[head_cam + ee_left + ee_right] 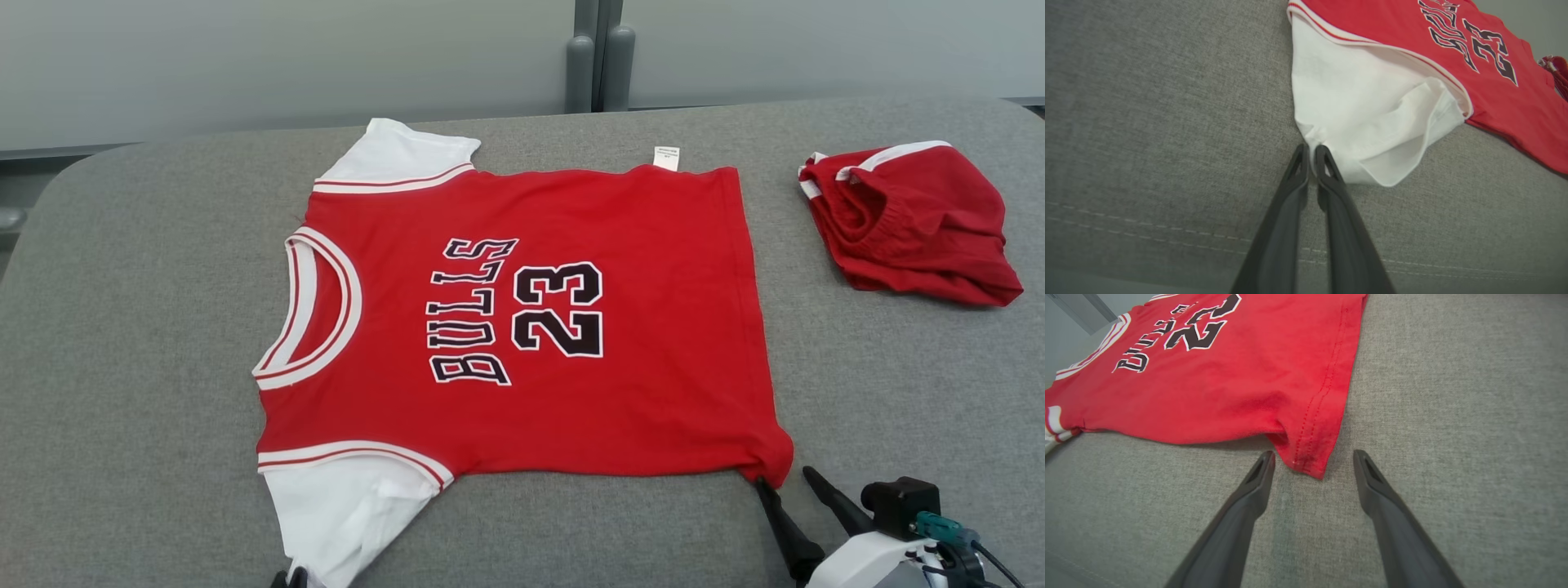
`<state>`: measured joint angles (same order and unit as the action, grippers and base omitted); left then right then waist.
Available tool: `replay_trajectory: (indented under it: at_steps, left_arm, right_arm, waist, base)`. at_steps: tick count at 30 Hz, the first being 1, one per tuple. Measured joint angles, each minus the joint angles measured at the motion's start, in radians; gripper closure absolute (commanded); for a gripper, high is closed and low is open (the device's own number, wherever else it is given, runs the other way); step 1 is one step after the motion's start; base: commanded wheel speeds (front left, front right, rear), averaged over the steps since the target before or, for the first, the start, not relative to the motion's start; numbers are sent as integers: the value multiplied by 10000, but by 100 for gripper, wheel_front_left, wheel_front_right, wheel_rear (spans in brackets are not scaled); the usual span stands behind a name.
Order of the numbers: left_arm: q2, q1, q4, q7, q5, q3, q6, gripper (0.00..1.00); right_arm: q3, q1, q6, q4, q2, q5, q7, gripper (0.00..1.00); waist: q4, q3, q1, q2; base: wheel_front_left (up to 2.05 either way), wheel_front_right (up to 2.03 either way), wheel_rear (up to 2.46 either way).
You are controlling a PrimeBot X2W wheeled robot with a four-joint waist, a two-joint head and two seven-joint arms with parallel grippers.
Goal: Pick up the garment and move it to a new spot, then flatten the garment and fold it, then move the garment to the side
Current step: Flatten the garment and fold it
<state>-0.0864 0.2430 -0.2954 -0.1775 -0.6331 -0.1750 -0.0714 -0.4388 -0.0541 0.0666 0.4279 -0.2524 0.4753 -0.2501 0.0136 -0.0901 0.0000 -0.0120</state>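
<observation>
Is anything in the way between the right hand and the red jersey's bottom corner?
Nothing visible. The right hand is open, and the jersey has its hem corner lying between the fingertips on the grey cushion. The crumpled red shorts lie off to the side.

We count one red-and-white short-sleeved cloth jersey (522, 327) and one crumpled red cloth pair of shorts (914, 229), at two o'clock of it. One grey fabric-covered bench (122, 367) carries both. There are two dark two-fingered pincers: the left pincer (1310, 153) at the jersey's seven o'clock, the right pincer (1313, 458) at five.
</observation>
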Motion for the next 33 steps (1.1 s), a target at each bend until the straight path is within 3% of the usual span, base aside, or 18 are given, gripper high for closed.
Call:
replay_trajectory:
  at_steps: [18,23,33]
  left_arm:
    - [-290,-120,1482,-414,211,495,-61,0]
    - [-282,-675,1937,-451,437,422,-61,0]
    - [-63,-1426,2435,-606,968,-2,15,0]
  right_arm:
    - [1198,-380,-182,-1530,-451,-470,-2,0]
    - [1609,-160,-255,-2080,-713,-717,-2,0]
    - [1998,461,-261,-3053,-606,-1083,-15,0]
  waist:
    - [255,-33,0,0]
    - [400,126,0,0]
    - [508,820,0,0]
  base:
    - [0,0,0]
    - [0,0,0]
    - [0,0,0]
